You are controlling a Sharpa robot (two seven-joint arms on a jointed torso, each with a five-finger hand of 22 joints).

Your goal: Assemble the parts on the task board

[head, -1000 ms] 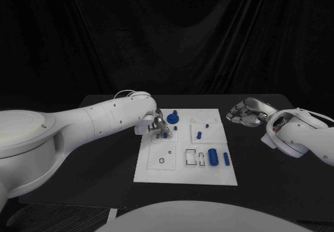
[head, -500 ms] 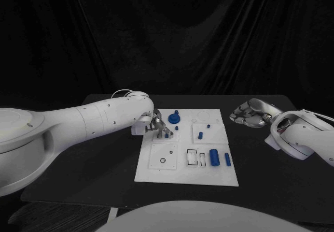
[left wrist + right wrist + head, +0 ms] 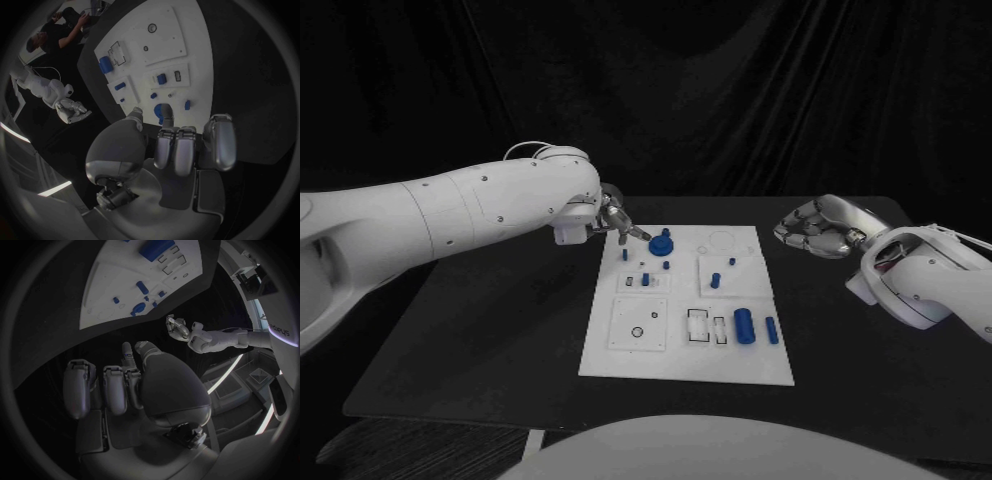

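Observation:
The white task board (image 3: 635, 355) lies mid-table with blue parts on it. A round blue knob (image 3: 661, 241) stands near its far edge, with small blue pegs (image 3: 713, 280) behind the middle. A thick blue cylinder (image 3: 743, 325) and a slim one (image 3: 770, 329) lie at the near right. My left hand (image 3: 616, 222) hovers above the board's far left corner, fingers curled in and holding nothing. The left wrist view has that hand (image 3: 181, 150) over the knob (image 3: 161, 110) and the board (image 3: 169, 30). My right hand (image 3: 813, 229) hangs off the board's far right side with curled, empty fingers (image 3: 115, 385).
The black table (image 3: 473, 340) stretches well beyond the board on both sides and ends in a front edge near me. Black curtains close off the back. The right wrist view shows the board (image 3: 119, 285) and my left hand (image 3: 181, 329) beyond it.
My left hand has lifted off the board's left column and drawn back toward the far left corner. The right hand has hardly moved.

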